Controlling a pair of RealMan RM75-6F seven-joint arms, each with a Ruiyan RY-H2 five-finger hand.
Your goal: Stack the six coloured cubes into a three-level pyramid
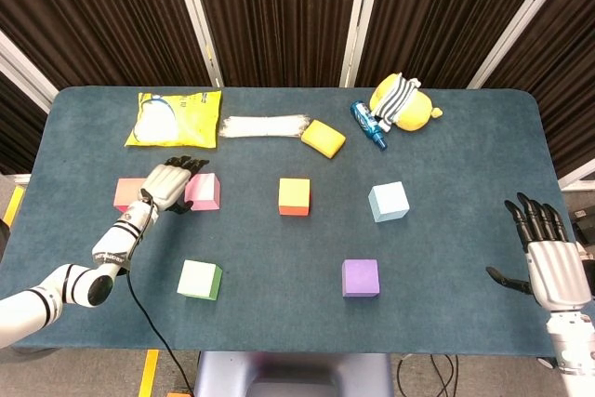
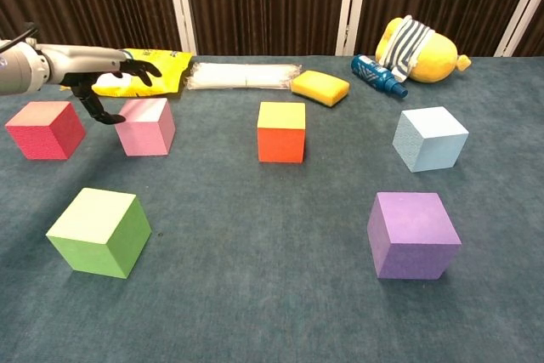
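Chest view, nearest first: a green cube with a pale top (image 2: 100,232) sits front left on the dark blue cloth-covered surface (image 2: 255,295), and a purple cube (image 2: 414,235) front right. Behind them runs a row of four: red cube (image 2: 45,128), pink cube (image 2: 146,126), orange cube with a yellow top (image 2: 281,132), and light blue cube (image 2: 430,138), all well apart and none stacked, so the pyramid is not yet begun. The left robot hand (image 2: 106,82) hovers with fingers spread and holding nothing, above and just to the left of the pink cube, over the gap between it and the red one (the cube lies to the hand's right and slightly below). The right robot hand (image 1: 548,253), open with fingers pointing forward, waits above the surface's right edge, well away from every cube, so the left is plainly the nearer one. Furthest back lie a yellow packet (image 2: 144,70), a yellow sponge (image 2: 320,87) and a yellow plush toy (image 2: 421,50).
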